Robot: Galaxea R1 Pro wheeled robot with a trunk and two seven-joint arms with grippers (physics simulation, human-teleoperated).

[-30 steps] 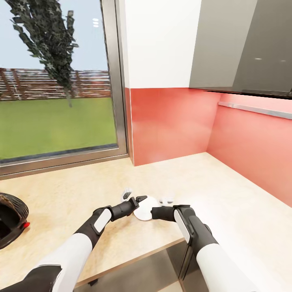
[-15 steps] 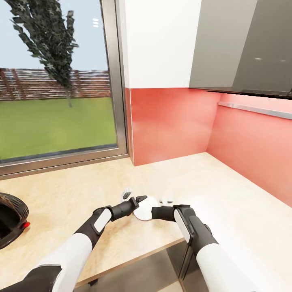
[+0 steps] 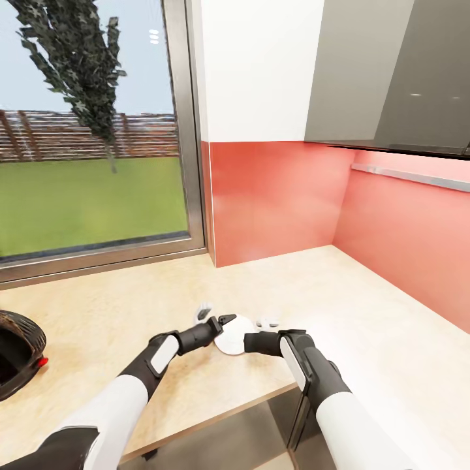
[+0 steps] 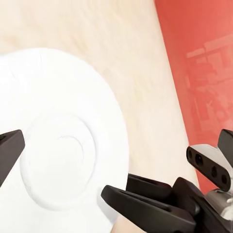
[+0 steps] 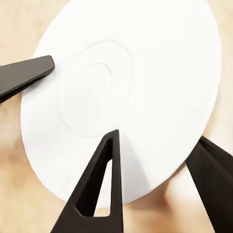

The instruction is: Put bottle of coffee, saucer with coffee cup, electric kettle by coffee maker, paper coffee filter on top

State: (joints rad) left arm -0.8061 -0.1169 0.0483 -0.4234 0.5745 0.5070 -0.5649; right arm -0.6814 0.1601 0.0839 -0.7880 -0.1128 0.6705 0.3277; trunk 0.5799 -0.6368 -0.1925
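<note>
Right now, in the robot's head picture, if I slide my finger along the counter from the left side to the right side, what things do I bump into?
Black coffee maker at the left edge → left gripper → white saucer → right gripper → red side wall.

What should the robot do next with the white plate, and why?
Probably move the left gripper away and keep the right gripper closed on the saucer. Its fingers already pinch the saucer's edge, holding it off the counter, and the left gripper is beside it too. That hold would let it move the saucer.
</note>
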